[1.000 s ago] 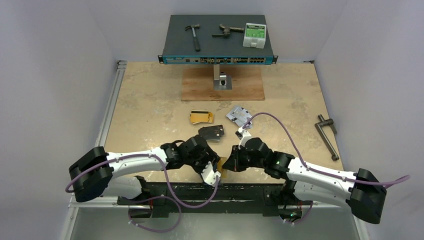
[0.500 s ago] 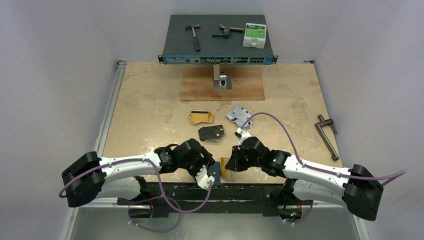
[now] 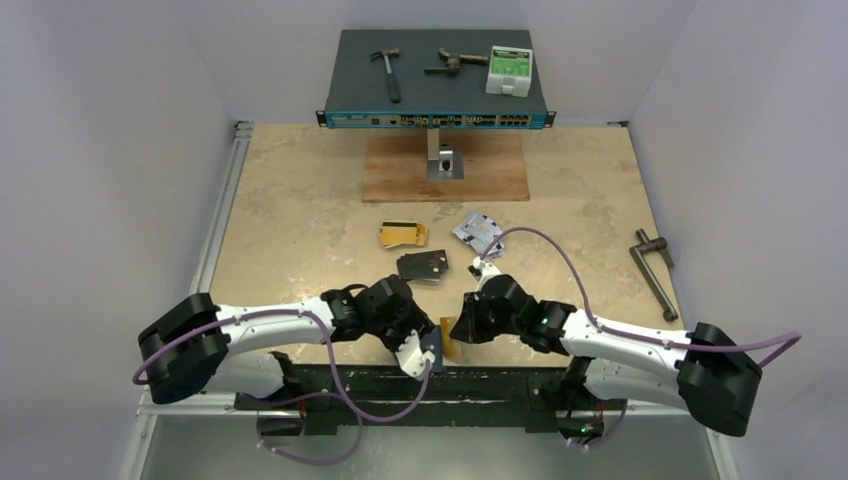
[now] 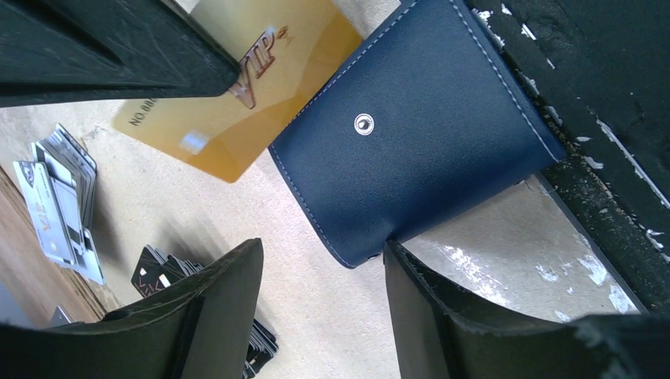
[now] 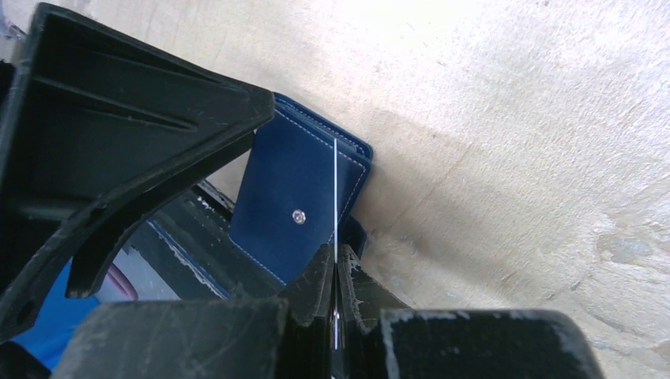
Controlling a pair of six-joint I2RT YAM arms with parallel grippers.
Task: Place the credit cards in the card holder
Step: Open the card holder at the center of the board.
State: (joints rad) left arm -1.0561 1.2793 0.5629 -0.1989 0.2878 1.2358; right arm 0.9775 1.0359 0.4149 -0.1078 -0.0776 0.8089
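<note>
Navy card holder [image 4: 419, 134] at near edge of table [image 3: 300, 200], corner just beside 1 finger of left gripper [image 4: 324, 246], jaws apart, empty; right gripper [image 5: 336, 268] clamped on 1 gold card [image 4: 229, 95], its end meeting the holder's edge.

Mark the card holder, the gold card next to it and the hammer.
card holder [image 4: 419, 134], left wrist view, middle of its navy outer face.
gold card [image 4: 308, 55], left wrist view, face beside the VIP lettering.
hammer [image 3: 389, 76], top external view, middle of the handle.
</note>
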